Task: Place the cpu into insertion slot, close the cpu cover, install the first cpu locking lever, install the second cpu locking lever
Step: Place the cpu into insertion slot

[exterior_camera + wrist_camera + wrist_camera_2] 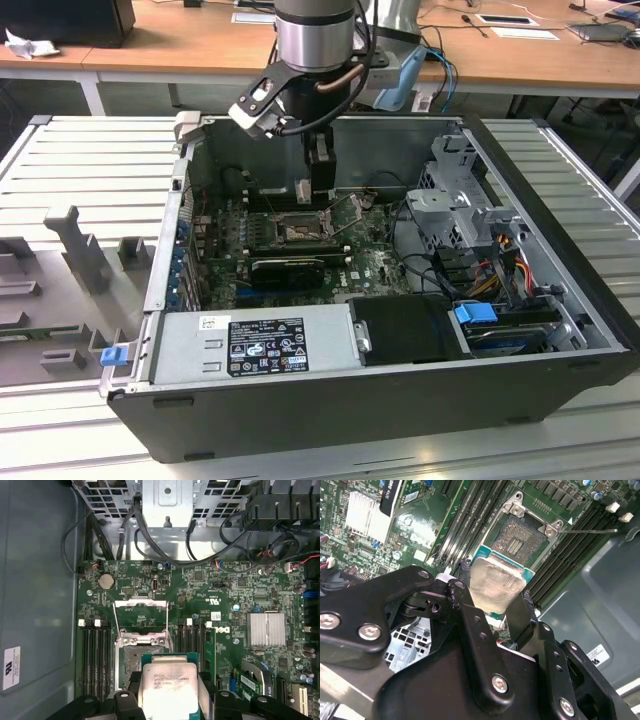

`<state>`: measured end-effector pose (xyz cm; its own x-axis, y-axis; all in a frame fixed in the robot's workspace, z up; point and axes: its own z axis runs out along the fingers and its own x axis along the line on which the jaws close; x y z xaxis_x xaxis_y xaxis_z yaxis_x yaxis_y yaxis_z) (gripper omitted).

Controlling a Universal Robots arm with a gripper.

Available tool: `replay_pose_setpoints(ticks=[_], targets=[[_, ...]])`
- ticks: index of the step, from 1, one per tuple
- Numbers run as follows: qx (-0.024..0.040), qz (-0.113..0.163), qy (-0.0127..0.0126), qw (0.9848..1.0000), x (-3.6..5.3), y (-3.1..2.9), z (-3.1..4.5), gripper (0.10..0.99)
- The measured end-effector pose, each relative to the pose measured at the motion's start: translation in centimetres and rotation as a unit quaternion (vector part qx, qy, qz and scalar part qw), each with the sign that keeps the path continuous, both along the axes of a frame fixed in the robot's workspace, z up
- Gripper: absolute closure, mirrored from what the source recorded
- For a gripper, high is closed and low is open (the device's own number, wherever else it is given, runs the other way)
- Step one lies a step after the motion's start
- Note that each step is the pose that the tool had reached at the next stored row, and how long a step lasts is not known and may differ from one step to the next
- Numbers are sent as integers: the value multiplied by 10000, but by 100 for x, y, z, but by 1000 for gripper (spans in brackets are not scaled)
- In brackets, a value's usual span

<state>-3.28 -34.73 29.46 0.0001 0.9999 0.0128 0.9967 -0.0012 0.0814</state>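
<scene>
1. Grey power supply (pixel 255 345) sits against the near wall of the open computer case (pixel 560 380) in the exterior view. Beyond it the gripper (pixel 312 192) hangs over the motherboard (pixel 370 265), just above the insertion slot (pixel 297 232).
2. In the second wrist view the black fingers (pixel 470 625) pinch the cpu (pixel 495 585) by opposite edges. Its lid is dull silvery-beige and smeared, on a green rim. It hovers partly over the bare insertion slot (pixel 525 537), not seated.
3. In the first wrist view the cpu cover (pixel 140 612) stands open beyond the cpu (pixel 167 685). Placing looks to be the step in hand, and it calls for squaring the chip with the socket and keeping it flat.
</scene>
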Motion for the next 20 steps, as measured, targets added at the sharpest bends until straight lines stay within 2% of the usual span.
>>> replay_pose_setpoints(ticks=[4,12,17,18,20], targets=[[0,-1,0,10000,-1,0,-76,557],[-1,-3,0,10000,-5,0,-137,557],[-1,-1,0,10000,-8,7,-235,557],[-1,-26,0,10000,-8,12,-272,557],[-1,-244,0,9997,-8,12,-317,557]])
